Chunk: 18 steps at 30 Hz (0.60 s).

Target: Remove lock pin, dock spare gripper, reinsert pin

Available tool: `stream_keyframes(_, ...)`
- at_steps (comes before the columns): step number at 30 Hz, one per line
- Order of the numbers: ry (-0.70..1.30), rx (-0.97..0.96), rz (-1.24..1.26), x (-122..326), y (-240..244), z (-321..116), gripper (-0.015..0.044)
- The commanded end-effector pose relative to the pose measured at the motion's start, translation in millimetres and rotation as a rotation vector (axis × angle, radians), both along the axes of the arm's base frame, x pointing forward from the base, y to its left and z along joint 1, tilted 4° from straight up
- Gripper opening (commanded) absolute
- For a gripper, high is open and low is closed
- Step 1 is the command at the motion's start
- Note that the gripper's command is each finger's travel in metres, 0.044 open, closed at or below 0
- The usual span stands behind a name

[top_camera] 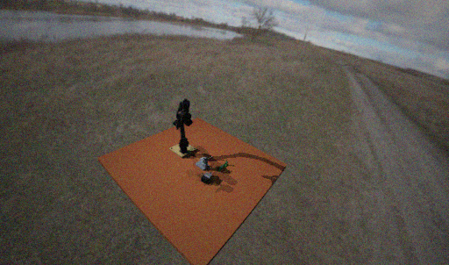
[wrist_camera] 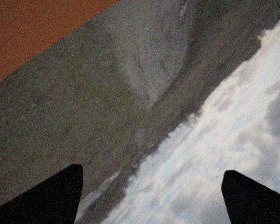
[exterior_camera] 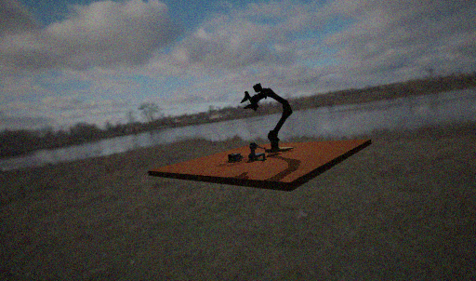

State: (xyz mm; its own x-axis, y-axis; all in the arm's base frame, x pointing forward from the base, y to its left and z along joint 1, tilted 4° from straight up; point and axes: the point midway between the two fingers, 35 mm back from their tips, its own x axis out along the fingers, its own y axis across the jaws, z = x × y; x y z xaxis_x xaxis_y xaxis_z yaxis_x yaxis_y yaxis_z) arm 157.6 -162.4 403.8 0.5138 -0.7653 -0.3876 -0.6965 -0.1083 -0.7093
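A pale grey upright piece (top_camera: 203, 163) (exterior_camera: 253, 147), which looks like the mount, stands in front of the arm's base. A small green piece (top_camera: 223, 167) lies beside it; whether it is the spare gripper is too small to tell. A dark block with a grey top (top_camera: 207, 178) (exterior_camera: 234, 157) sits farther from the base. The lock pin and socket cannot be made out clearly. My gripper (exterior_camera: 244, 105) (wrist_camera: 154, 177) is open and empty, high above the mat and well clear of these pieces. Its two black fingers stand wide apart in the wrist view.
The orange mat (top_camera: 160, 193) (exterior_camera: 198, 172) (wrist_camera: 26, 35) carries the pieces and the arm. The arm's base stands on a pale yellow plate (top_camera: 175, 150) near the mat's back corner. The arm's shadow falls across the mat. Grass and a lake lie beyond.
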Motion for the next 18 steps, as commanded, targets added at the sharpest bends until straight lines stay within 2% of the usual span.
stream_keyframes(1, 0.081, 0.205, 0.143, 57, 20, -40, 0.03)
stream_keyframes(10, 0.342, 0.583, 0.31, 130, 102, -126, 0.03)
stream_keyframes(18, 0.671, 0.831, 0.307, 144, 195, -197, 0.03)
